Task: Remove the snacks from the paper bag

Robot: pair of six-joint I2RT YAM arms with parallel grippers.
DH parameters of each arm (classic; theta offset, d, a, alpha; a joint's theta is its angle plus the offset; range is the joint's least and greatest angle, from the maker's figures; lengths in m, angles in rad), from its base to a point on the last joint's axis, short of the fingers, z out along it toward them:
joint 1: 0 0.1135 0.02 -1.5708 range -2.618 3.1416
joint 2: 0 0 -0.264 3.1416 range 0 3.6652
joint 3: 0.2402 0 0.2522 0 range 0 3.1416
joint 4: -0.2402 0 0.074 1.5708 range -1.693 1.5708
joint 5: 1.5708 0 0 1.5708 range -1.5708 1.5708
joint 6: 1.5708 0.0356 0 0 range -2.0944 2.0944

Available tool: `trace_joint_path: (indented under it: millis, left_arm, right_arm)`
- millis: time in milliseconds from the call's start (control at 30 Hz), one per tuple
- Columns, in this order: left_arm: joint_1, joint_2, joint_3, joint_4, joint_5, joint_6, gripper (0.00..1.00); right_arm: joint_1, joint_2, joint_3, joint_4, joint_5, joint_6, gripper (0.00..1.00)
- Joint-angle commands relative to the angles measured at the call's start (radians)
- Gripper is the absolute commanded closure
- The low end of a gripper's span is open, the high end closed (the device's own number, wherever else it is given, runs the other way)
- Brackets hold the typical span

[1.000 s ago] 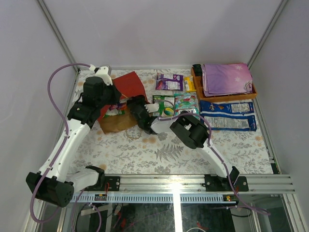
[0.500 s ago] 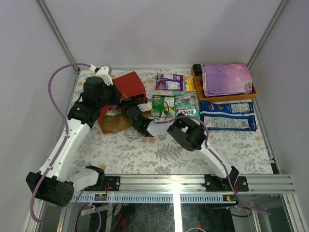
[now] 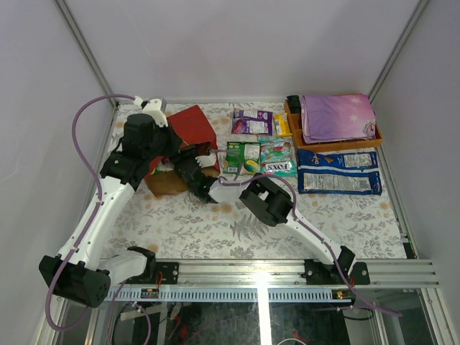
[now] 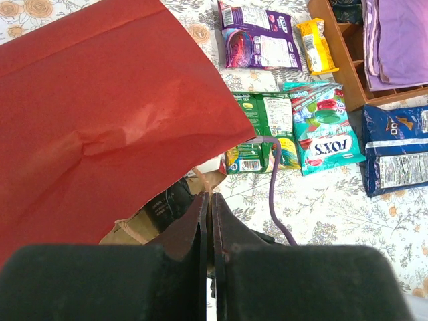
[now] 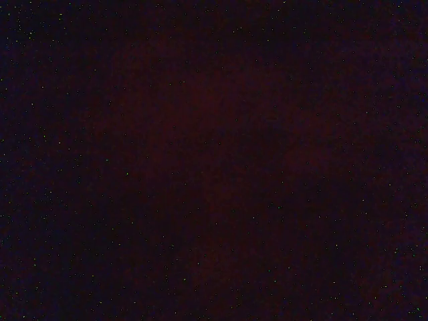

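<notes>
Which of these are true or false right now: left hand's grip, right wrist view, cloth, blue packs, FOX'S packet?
1. The left hand is shut on the handle of the paper bag. True.
2. The right wrist view shows packets clearly. False: it is almost entirely black.
3. The purple cloth lies in the wooden tray. True.
4. The blue-and-white packs lie left of the bag. False: they lie at the right of the table, just in front of the tray.
5. A teal FOX'S packet lies on the table outside the bag. True.
</notes>
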Motion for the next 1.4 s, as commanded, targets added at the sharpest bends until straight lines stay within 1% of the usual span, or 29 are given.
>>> trace_joint_path:
  millis: [0, 33, 100, 233, 267, 367, 467, 500, 667, 800, 900, 1000, 1067, 1167, 1267, 1300, 1367]
  left_arm:
    - [0.008, -0.008, 0.015, 0.049, 0.030, -0.012, 1.00]
    - [0.008, -0.010, 0.016, 0.048, 0.029, -0.012, 1.00]
    - [0.008, -0.009, 0.014, 0.049, 0.026, -0.012, 1.00]
    - [0.008, -0.008, 0.015, 0.047, 0.016, -0.009, 1.00]
    - [0.008, -0.008, 0.016, 0.047, 0.013, -0.009, 1.00]
    - [0.009, -0.012, 0.016, 0.044, 0.005, -0.006, 1.00]
    - [0.010, -0.015, 0.017, 0.042, -0.021, -0.003, 1.00]
    - [0.011, -0.016, 0.016, 0.042, -0.030, -0.002, 1.00]
    - [0.014, -0.013, 0.017, 0.041, -0.039, -0.003, 1.00]
    - [0.017, -0.013, 0.018, 0.038, -0.066, 0.000, 1.00]
    - [0.016, -0.010, 0.018, 0.036, -0.075, 0.003, 1.00]
    - [0.017, -0.005, 0.022, 0.032, -0.080, 0.005, 1.00]
    - [0.017, -0.007, 0.023, 0.030, -0.088, 0.008, 1.00]
    - [0.017, -0.011, 0.020, 0.030, -0.096, 0.010, 1.00]
    - [0.017, -0.006, 0.021, 0.028, -0.098, 0.012, 1.00]
    - [0.018, -0.005, 0.023, 0.027, -0.096, 0.012, 1.00]
    - [0.017, -0.003, 0.023, 0.024, -0.095, 0.014, 1.00]
  right_arm:
    - [-0.001, 0.043, 0.084, -0.055, 0.041, 0.038, 0.46]
    - [-0.004, 0.053, 0.097, -0.057, 0.045, 0.038, 0.49]
    - [-0.011, 0.072, 0.116, -0.028, 0.045, 0.023, 0.61]
    - [-0.019, 0.065, 0.101, 0.065, 0.027, -0.047, 0.97]
    - [-0.019, 0.050, 0.086, 0.077, 0.024, -0.066, 1.00]
    - [-0.017, -0.026, -0.009, 0.172, 0.003, -0.144, 1.00]
    - [-0.015, -0.130, -0.162, 0.284, -0.035, -0.209, 1.00]
    - [-0.014, -0.175, -0.238, 0.310, -0.060, -0.242, 1.00]
    - [0.002, -0.431, -0.537, 0.281, -0.217, -0.393, 1.00]
    - [0.004, -0.612, -0.756, 0.276, -0.471, -0.440, 1.00]
    - [0.004, -0.760, -0.904, 0.219, -0.656, -0.500, 1.00]
    - [-0.002, -0.919, -1.090, 0.202, -0.792, -0.546, 1.00]
    - [-0.008, -1.052, -1.205, 0.129, -0.819, -0.572, 1.00]
    - [-0.031, -1.256, -1.338, -0.049, -0.848, -0.627, 1.00]
    - [-0.085, -1.442, -1.409, -0.240, -0.910, -0.700, 1.00]
    - [-0.107, -1.497, -1.421, -0.330, -0.904, -0.729, 1.00]
    - [-0.141, -1.615, -1.434, -0.503, -0.840, -0.779, 1.00]
